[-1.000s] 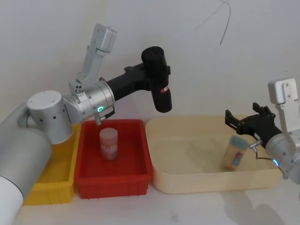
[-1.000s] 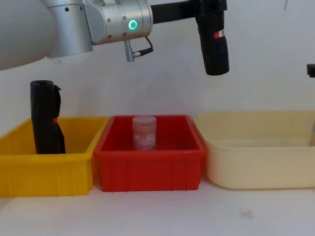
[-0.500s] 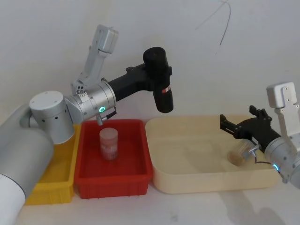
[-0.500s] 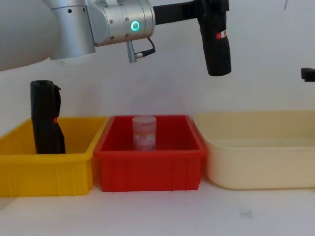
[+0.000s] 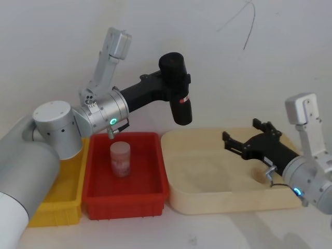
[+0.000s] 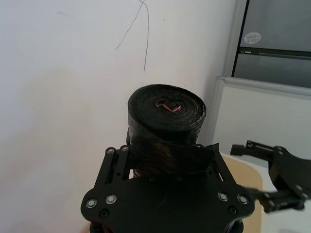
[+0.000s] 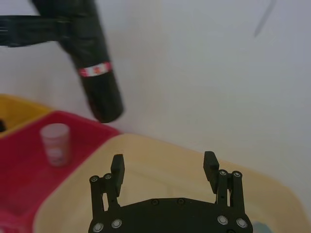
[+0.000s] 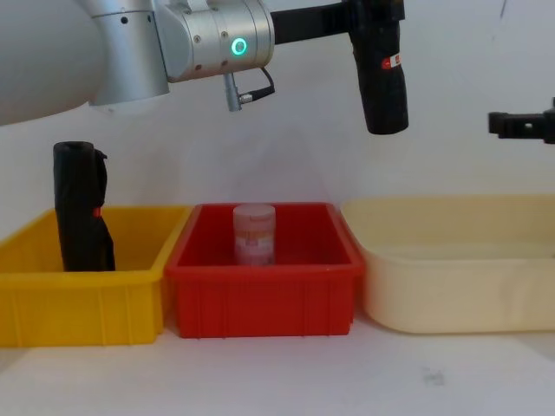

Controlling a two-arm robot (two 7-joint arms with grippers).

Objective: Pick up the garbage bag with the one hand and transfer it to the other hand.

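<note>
Clamping the garbage bag [image 5: 180, 106] near its top, the one hand [image 5: 167, 87] holds it upright in the air, above the back edge where the red bin [image 5: 155, 194] meets the cream tray [image 5: 207, 205]. The other hand [image 5: 239, 129] hovers over the cream tray, fingers spread and empty, lower than the bag and well apart from it. A pale jar [image 5: 120, 159] stands in the red bin, a lumpy black roll [image 8: 82, 208] in the yellow bin [image 8: 87, 303]. White table [image 8: 260, 381], white wall [image 5: 259, 62] behind
</note>
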